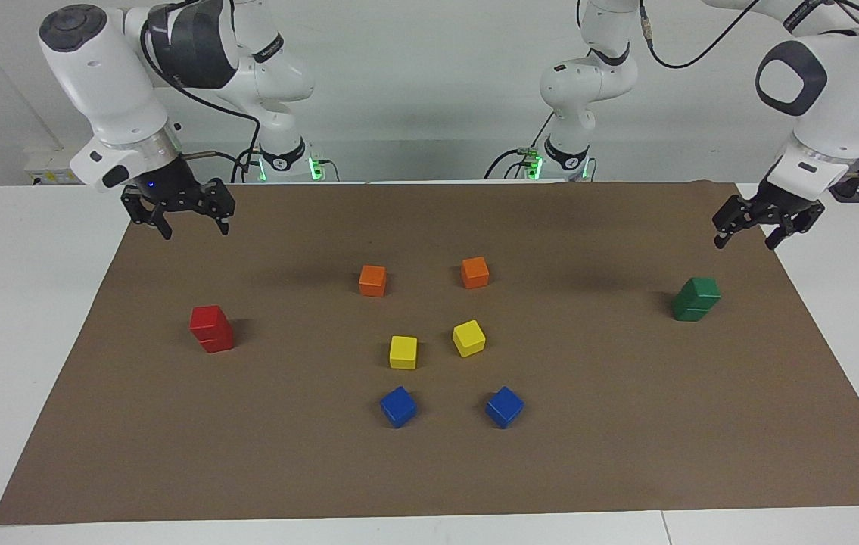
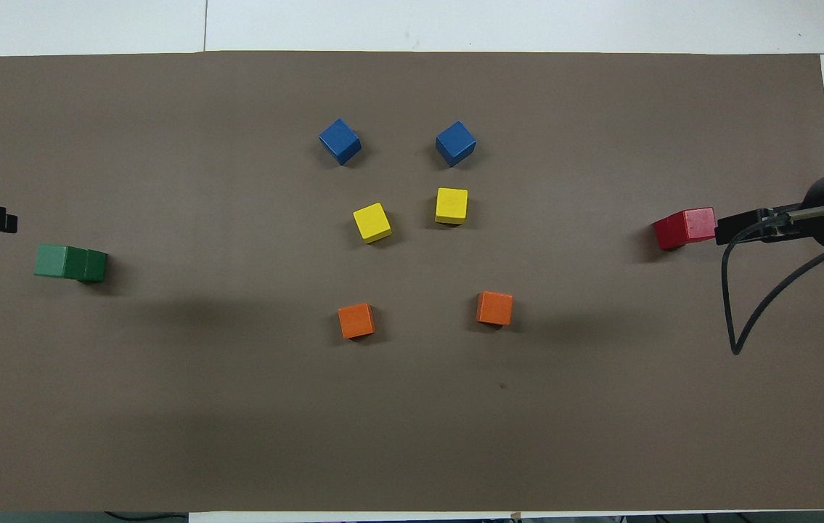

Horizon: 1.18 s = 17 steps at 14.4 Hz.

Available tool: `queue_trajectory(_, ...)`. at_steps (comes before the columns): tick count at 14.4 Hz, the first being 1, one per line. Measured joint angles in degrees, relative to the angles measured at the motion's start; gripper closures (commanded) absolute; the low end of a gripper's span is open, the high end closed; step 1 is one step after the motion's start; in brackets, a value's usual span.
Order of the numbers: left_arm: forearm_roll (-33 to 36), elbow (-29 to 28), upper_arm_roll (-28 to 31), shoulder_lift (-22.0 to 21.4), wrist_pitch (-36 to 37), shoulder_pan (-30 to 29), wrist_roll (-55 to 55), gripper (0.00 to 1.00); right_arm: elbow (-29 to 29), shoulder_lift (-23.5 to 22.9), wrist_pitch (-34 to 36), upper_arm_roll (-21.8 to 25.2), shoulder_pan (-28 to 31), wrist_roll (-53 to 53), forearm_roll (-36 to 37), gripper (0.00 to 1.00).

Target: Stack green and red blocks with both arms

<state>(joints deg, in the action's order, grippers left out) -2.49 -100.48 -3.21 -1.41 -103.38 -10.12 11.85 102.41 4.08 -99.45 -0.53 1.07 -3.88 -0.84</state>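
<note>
Facing view: the right tool (image 1: 176, 214) hangs open and empty above the red stack (image 1: 211, 328); the left tool (image 1: 767, 219), likewise open and empty, above the green stack (image 1: 695, 298).

Overhead view: both two-cube stacks (image 2: 684, 228) (image 2: 70, 263) flank the yellow cubes (image 2: 412, 214), apparently finished.

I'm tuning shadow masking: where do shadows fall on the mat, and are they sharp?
Facing view: a small soft shadow beside the red stack and green stack. Overhead view: broad, blurry dark patches on the mat near the orange blocks; no hard edges, no glare.
</note>
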Motion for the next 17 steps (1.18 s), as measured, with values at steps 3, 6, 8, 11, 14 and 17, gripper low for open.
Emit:
queue_trajectory(3, 0.0, 5.6, -0.1, -0.5, 8.5, 1.5, -2.3, 0.0, -1.7, -1.2, 0.9, 0.0, 0.1, 0.1, 0.1, 0.0)
queue_trajectory(6, 0.0, 9.3, -0.1, -0.5, 15.5, 1.6, -2.4, 0.0, -1.9, -1.9, 1.0, 0.3, 0.5, 0.2, 0.1, 0.0)
queue_trajectory(8, 0.0, 11.1, -0.1, -0.6, 19.3, 1.6, -2.4, 0.0, -2.0, -1.9, 1.2, 0.3, 0.9, 0.2, 0.1, 0.0)
queue_trajectory(11, 0.0, 12.0, 0.0, -0.6, 22.3, 1.6, -2.4, 0.0, -2.1, -1.9, 1.2, 0.5, 1.1, 0.2, 0.1, 0.0)
queue_trajectory(14, 0.1, 12.2, 0.1, -0.6, 22.7, 2.2, -2.4, 0.0, -2.5, -1.9, 2.4, 0.8, 1.1, 0.2, 0.1, 0.0)
queue_trajectory(17, 0.9, 12.3, 0.0, -0.8, 23.3, 3.4, -2.6, 0.0, -4.6, -1.9, 5.8, 0.9, 1.4, 0.2, 0.1, 0.0)
